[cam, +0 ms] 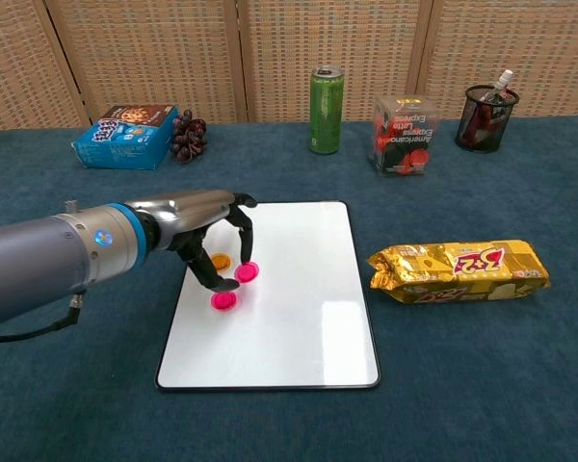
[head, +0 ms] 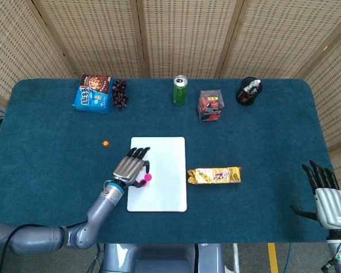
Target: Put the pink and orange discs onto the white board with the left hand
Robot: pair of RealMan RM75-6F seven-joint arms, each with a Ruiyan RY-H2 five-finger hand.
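Our left hand [cam: 210, 231] pinches a pink disc [cam: 247, 272] above the white board [cam: 299, 318]; our right hand [head: 329, 199] rests with fingers spread, holding nothing.

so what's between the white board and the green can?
Nothing: in both views only bare blue cloth lies between the board and the can.
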